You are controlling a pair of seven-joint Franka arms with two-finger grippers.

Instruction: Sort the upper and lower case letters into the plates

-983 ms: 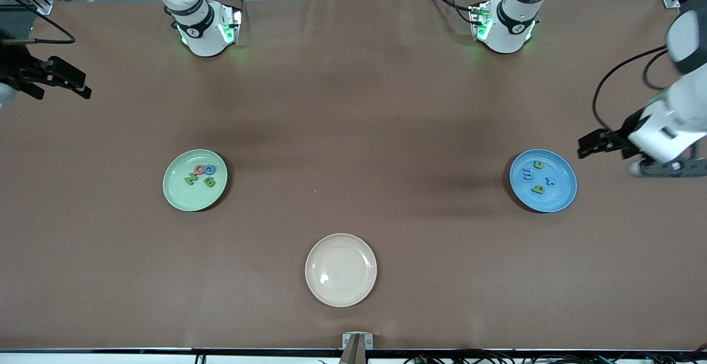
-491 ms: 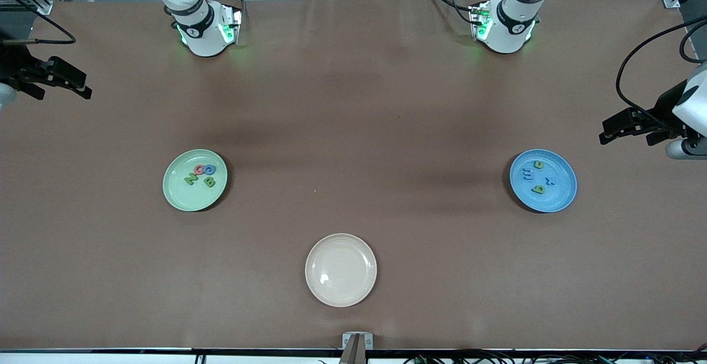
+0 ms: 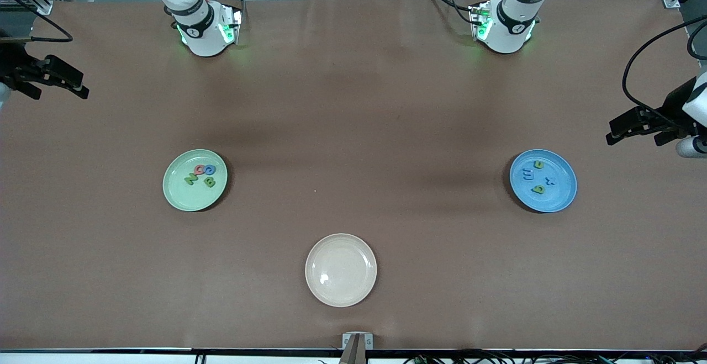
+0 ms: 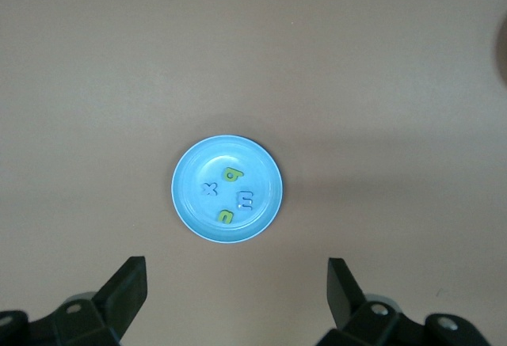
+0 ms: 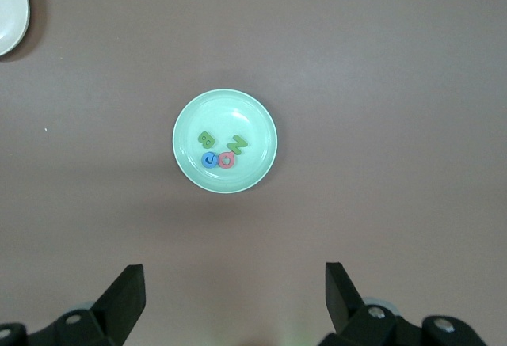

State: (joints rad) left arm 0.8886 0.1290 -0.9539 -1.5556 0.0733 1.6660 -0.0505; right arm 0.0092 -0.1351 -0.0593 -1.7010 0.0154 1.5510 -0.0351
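Letters are all in plates, as you can see. On the pale green plate, toward the right arm's end of the table, lie the four capitals close together: the green Z, the pink-red Q, the blue G and the green B. On the sky blue plate, toward the left arm's end, lie the four small letters a little apart from each other: the green u, the blue m, the blue x and the green b. You also see a cream plate with nothing on it, nearer to the front camera, between the two others.

Your left gripper hangs in the air at the table edge near the sky blue plate; its fingers stand wide apart and hold nothing. Your right gripper waits over the table edge at its own end, also with fingers spread wide and nothing between them.
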